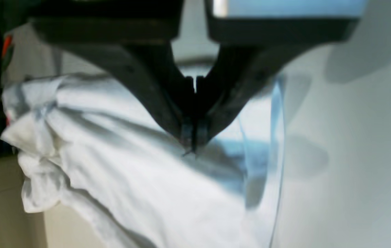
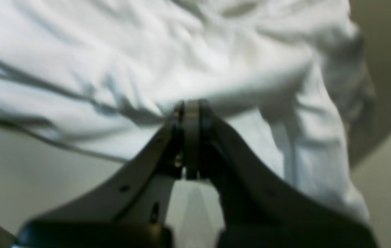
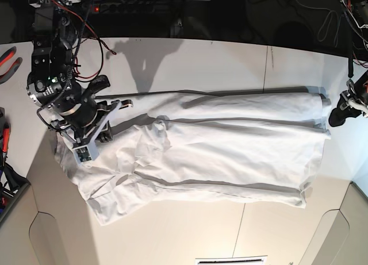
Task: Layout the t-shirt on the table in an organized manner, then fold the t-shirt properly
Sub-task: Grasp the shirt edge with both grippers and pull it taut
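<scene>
The t-shirt [image 3: 213, 150] was stretched lengthwise across the table [image 3: 172, 236], its long axis running left to right in the base view. At that view's left, the right gripper [image 2: 190, 106] was angled low over the bunched end, closed on nothing. The fabric was white and creased. At the far end, the left gripper [image 1: 192, 144] was closed and empty above the table.
</scene>
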You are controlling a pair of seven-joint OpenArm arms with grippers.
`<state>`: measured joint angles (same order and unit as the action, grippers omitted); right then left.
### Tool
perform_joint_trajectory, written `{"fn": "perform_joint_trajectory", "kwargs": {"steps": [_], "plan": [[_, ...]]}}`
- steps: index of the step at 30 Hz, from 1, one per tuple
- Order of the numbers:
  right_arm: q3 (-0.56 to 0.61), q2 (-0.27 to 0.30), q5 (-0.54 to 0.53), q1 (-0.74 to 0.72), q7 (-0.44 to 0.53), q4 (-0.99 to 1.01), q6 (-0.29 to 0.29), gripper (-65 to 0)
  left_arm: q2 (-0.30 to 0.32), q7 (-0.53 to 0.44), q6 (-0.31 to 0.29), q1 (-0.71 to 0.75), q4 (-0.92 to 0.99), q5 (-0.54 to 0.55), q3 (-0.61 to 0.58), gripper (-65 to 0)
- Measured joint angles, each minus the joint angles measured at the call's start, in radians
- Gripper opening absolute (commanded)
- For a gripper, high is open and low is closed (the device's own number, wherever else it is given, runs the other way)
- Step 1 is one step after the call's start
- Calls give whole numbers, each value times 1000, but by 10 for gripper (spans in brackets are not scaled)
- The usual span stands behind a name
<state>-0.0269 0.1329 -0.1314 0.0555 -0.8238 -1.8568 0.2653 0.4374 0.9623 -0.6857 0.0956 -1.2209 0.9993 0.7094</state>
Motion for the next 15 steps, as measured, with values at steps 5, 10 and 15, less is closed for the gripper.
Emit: {"fn": "perform_joint_trajectory", "kwargs": {"steps": [5, 10, 15], "plan": [[1, 64, -5, -3, 100, 101, 3, -650, -18, 61, 0, 15, -1, 14, -89, -650], [1, 81, 1, -29, 109, 256, 26, -650, -33, -118, -3, 11, -1, -67, -269, -650], [-4, 79, 20, -39, 171, 351, 23, -650, -35, -177, -3, -20, -1, -283, -339, -650]]}}
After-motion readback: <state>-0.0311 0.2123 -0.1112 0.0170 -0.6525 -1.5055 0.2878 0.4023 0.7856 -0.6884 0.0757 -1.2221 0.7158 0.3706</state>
